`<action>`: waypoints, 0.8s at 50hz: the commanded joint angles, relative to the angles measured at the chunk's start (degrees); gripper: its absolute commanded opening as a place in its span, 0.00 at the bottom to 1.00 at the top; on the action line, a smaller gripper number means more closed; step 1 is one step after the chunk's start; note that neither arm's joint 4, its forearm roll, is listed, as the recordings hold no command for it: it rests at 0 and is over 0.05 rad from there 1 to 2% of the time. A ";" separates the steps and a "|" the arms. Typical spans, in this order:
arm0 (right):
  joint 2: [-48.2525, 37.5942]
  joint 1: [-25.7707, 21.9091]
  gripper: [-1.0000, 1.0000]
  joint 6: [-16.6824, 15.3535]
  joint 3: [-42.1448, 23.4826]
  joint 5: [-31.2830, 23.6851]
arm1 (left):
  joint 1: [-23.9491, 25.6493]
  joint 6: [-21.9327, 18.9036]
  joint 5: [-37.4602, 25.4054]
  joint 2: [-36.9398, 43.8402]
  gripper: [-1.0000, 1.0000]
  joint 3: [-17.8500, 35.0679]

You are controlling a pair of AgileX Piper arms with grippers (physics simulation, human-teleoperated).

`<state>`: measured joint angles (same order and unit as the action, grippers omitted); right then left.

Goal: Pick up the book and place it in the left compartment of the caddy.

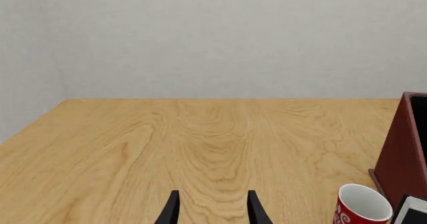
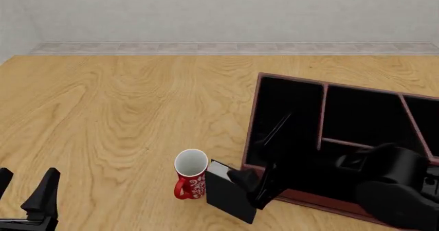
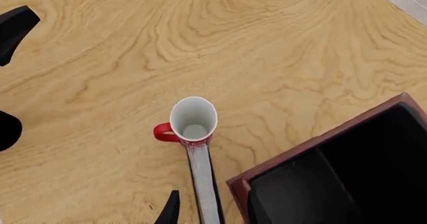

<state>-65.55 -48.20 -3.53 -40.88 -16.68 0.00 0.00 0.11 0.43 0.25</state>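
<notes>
The black book stands upright on the table, touching the red-and-white mug and just in front of the caddy's near left corner. In the right wrist view its white page edges run from the mug down between my fingers. My right gripper is open and straddles the book's top edge; the jaws do not touch it. The reddish-brown caddy has its long black left compartment nearest the book. My left gripper is open and empty at the front left, far from the book.
The caddy's other bays lie right of a thin divider. In the left wrist view the mug, the book's corner and the caddy wall sit off to one side. The table's far edge meets a grey wall.
</notes>
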 commanded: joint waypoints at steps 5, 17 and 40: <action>-1.44 -0.10 1.00 0.45 0.79 0.91 | 0.00 0.00 0.00 0.00 1.00 0.00; -2.77 -0.31 1.00 1.33 1.49 1.65 | 0.00 0.00 0.00 0.00 1.00 0.00; -4.60 -0.56 1.00 2.76 2.74 2.74 | 0.00 0.00 0.00 0.00 1.00 0.00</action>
<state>-69.56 -48.98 -1.15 -38.79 -14.40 0.00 0.00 0.11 0.43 0.25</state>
